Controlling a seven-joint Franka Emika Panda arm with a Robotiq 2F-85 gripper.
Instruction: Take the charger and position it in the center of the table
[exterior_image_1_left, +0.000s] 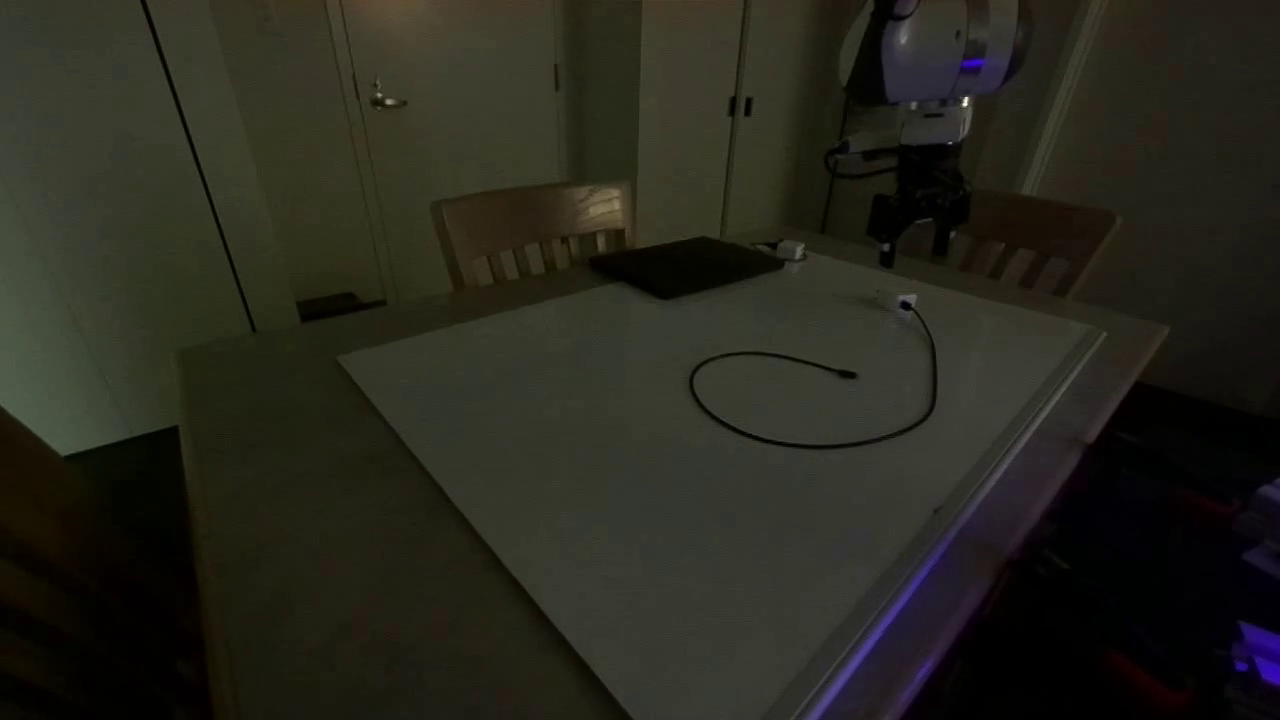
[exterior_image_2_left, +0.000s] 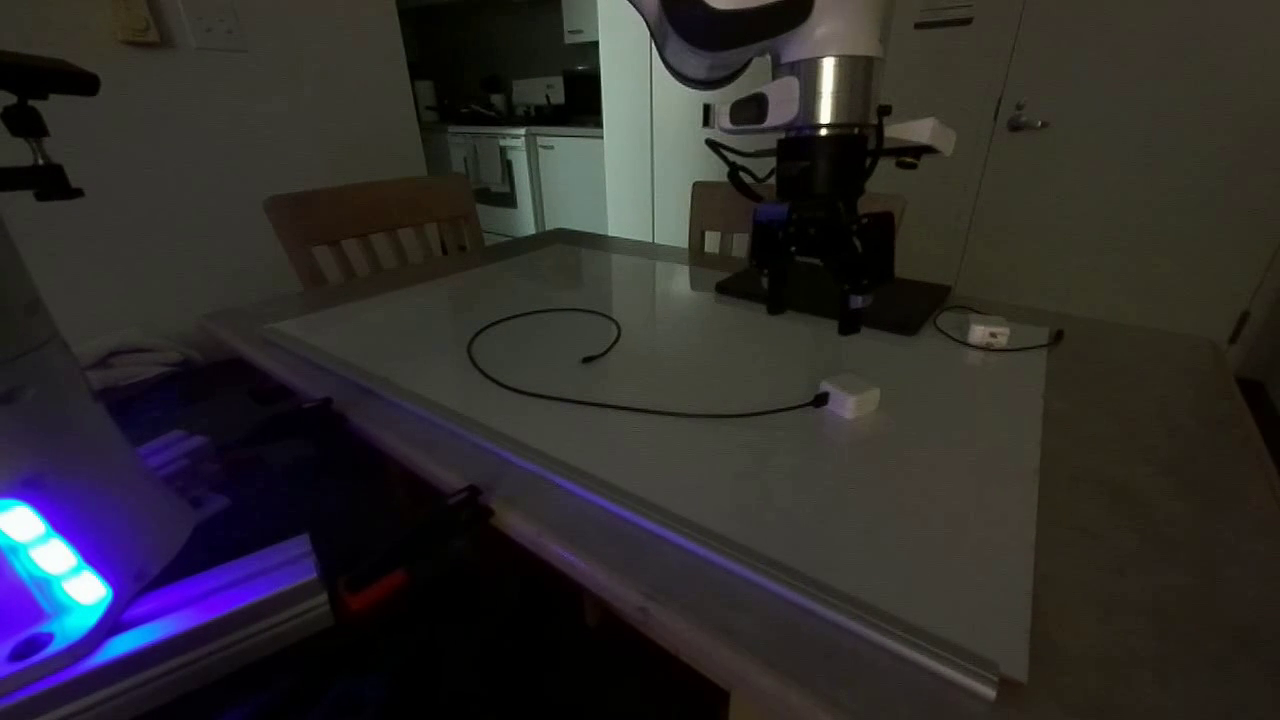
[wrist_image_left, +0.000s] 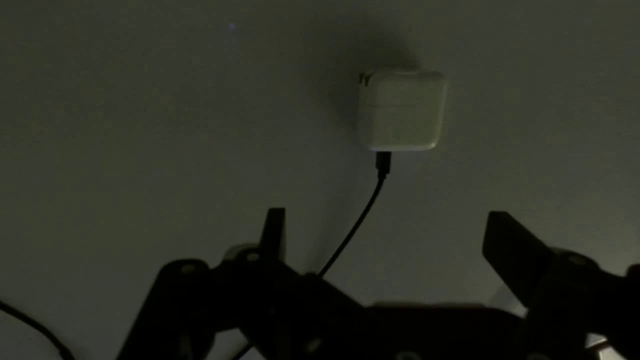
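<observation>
Find the charger (exterior_image_2_left: 690, 414) lying on the pale top of the table (exterior_image_2_left: 900, 520), with its black cable (exterior_image_1_left: 822, 447) curled in an open loop and a white plug block (wrist_image_left: 402, 110) at one end. Note the gripper (exterior_image_1_left: 915, 254) hanging above that same top, near the plug block and apart from it in both exterior views. Record the jaws as spread wide, with nothing held. In the wrist view, observe the plug block ahead of the fingers (wrist_image_left: 515, 260), with the cable passing out of sight beneath the gripper. List also a dark flat pad (exterior_image_2_left: 905, 303), near it a second white block (exterior_image_2_left: 988, 333) with a black lead, and wooden chairs (exterior_image_1_left: 535, 212) beside the table.
</observation>
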